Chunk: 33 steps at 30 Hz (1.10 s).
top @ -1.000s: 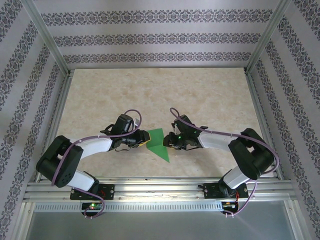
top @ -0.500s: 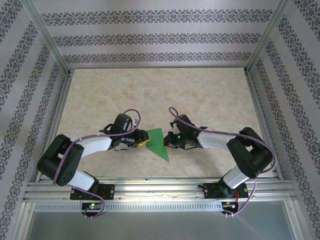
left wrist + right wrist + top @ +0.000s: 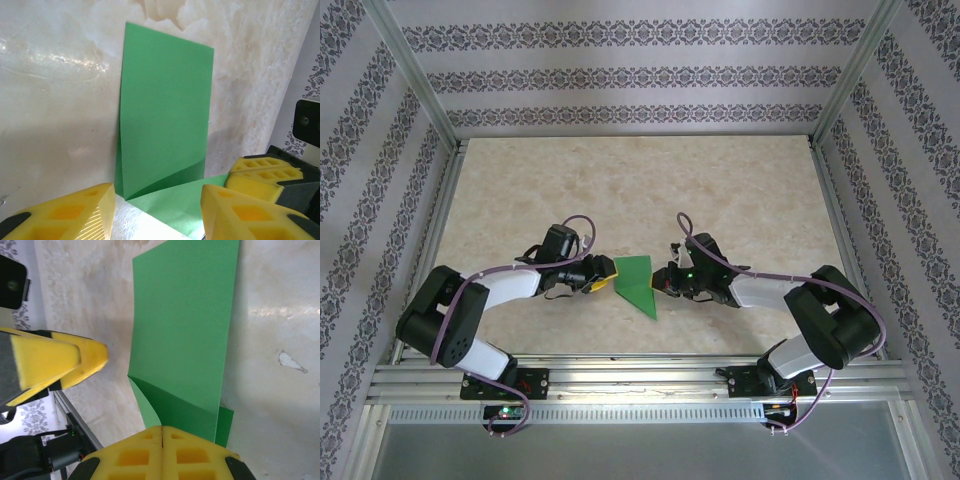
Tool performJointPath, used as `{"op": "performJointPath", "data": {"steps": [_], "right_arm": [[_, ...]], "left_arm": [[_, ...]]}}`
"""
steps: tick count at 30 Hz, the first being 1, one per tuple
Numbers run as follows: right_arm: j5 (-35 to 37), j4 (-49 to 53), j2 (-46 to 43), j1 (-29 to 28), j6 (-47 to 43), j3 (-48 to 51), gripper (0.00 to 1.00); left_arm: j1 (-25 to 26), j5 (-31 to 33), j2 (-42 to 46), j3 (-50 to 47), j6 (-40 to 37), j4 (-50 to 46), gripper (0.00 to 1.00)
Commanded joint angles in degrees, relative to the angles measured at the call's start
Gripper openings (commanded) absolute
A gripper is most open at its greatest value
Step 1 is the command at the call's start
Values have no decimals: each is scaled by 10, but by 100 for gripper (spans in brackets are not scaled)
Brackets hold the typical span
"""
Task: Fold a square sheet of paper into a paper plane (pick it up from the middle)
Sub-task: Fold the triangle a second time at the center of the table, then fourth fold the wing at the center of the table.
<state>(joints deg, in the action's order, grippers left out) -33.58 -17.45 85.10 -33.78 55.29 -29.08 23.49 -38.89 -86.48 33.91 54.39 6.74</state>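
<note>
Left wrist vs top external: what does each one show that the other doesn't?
Left wrist gives the close detail: the green paper is folded, with a diagonal crease across its near end, and the left hand has its fingers apart either side of the near corner. Top external gives the layout: the left arm and right arm reaching in from their bases, the right hand at the paper's opposite side, the full table and the patterned walls. Both show the paper on the pale tabletop with the left hand at its edge.

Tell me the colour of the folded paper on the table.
The paper is plain bright green with no print, clearest in the left wrist view.
</note>
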Motion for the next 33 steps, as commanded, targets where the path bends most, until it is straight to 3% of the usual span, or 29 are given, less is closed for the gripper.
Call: {"op": "performJointPath", "data": {"steps": [1,33], "right_arm": [[-22,-61,-6,6,24,9,0],[-39,-71,-59,27,31,46,0]], "left_arm": [[-7,-25,-11,12,-6,5,49],[-8,-54,-99,33,52,101,49]]}}
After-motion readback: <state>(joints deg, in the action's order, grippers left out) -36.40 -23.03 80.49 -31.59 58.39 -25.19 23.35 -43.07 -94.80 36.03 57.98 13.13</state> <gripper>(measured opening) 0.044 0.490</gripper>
